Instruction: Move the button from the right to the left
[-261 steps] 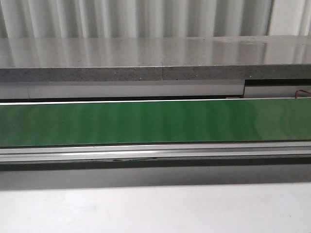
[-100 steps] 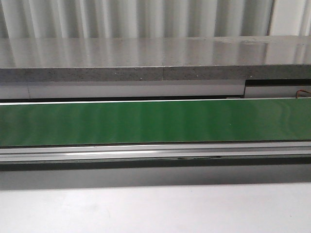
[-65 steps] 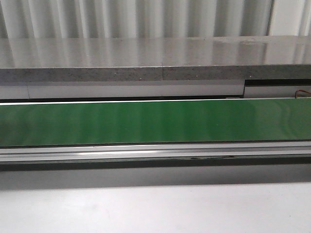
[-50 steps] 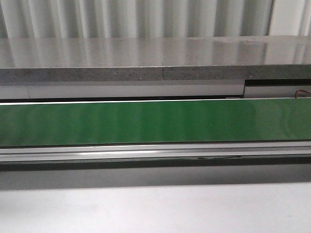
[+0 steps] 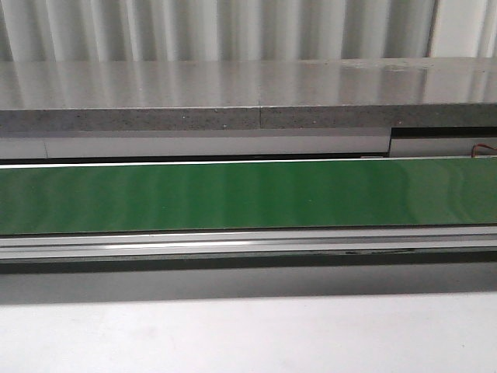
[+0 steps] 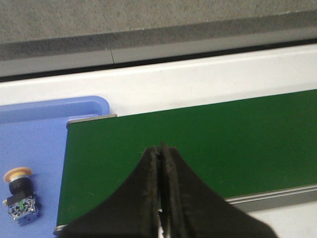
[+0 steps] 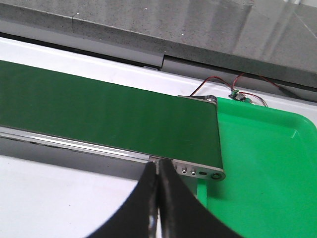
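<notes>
Button (image 6: 19, 194) lying on its side in the blue tray (image 6: 39, 144) at the belt's (image 6: 198, 148) left end, just beside the belt edge, seen only in the left wrist view; nowhere on the belt in the front view. Sits off to one side of the left gripper (image 6: 159, 163), near it, apart from it, and far closer to that arm than to the right one. Long axis running from the yellow-orange cap through the black collar to the boxy blue-grey block with its green spot, roughly along the tray's length, though hard to call from this angle. Left gripper clenched, fingers pressed together, nothing between them, hanging over the belt. Right gripper (image 7: 157, 181) likewise closed and empty, above the belt's other end beside the green tray (image 7: 267, 163). Judging by the button's place, task looks done or nearly so.
</notes>
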{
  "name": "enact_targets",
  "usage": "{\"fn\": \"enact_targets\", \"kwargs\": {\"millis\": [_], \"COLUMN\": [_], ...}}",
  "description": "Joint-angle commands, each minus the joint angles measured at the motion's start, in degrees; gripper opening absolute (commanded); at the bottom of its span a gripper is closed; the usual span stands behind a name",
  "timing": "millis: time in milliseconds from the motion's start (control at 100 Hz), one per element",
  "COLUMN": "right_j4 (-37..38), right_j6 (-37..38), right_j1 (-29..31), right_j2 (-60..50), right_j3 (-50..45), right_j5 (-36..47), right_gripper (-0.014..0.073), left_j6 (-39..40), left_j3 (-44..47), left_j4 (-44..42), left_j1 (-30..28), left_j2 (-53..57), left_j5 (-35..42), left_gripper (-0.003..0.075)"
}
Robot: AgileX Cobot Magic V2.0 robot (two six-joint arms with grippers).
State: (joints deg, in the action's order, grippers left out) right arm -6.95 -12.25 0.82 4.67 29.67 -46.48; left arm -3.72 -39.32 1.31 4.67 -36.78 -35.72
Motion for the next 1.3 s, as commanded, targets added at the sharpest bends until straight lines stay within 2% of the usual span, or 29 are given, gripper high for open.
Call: {"fn": "enact_targets", "kwargs": {"millis": [0, 630, 730, 920, 1020, 1220, 1290], "right_j4": [0.1, 0.1, 0.1, 0.1, 0.1, 0.1, 0.1], "right_j6": [-0.4, -0.4, -0.4, -0.4, -0.4, -0.4, -0.4], "right_j1": [0.0, 0.0, 0.0, 0.0, 0.0, 0.0, 0.0], "right_j2": [0.7, 0.7, 0.7, 0.7, 0.7, 0.7, 0.7], "right_j3": [1.2, 1.2, 1.2, 1.2, 1.2, 1.2, 1.2], "right_j5": [3.9, 3.9, 3.9, 3.9, 3.9, 3.9, 3.9], "right_gripper": [-0.0066, -0.0066, -0.0066, -0.0066, -0.0066, -0.0066, -0.0066], "left_j6": [0.4, 0.4, 0.4, 0.4, 0.4, 0.4, 0.4], "left_j3": [0.6, 16.1, 19.8, 29.2, 34.0, 42.0, 41.6], "left_j4": [0.8, 0.1, 0.1, 0.1, 0.1, 0.2, 0.2], "left_j1": [0.6, 0.4, 0.4, 0.1, -0.9, -1.8, -1.8], "left_j2": [4.7, 29.7, 33.4, 37.7, 38.9, 38.8, 38.8], "left_j5": [5.1, 6.4, 10.0, 26.4, 31.1, 34.5, 29.5], "left_gripper": [-0.002, -0.002, -0.002, -0.002, -0.002, -0.002, -0.002]}}
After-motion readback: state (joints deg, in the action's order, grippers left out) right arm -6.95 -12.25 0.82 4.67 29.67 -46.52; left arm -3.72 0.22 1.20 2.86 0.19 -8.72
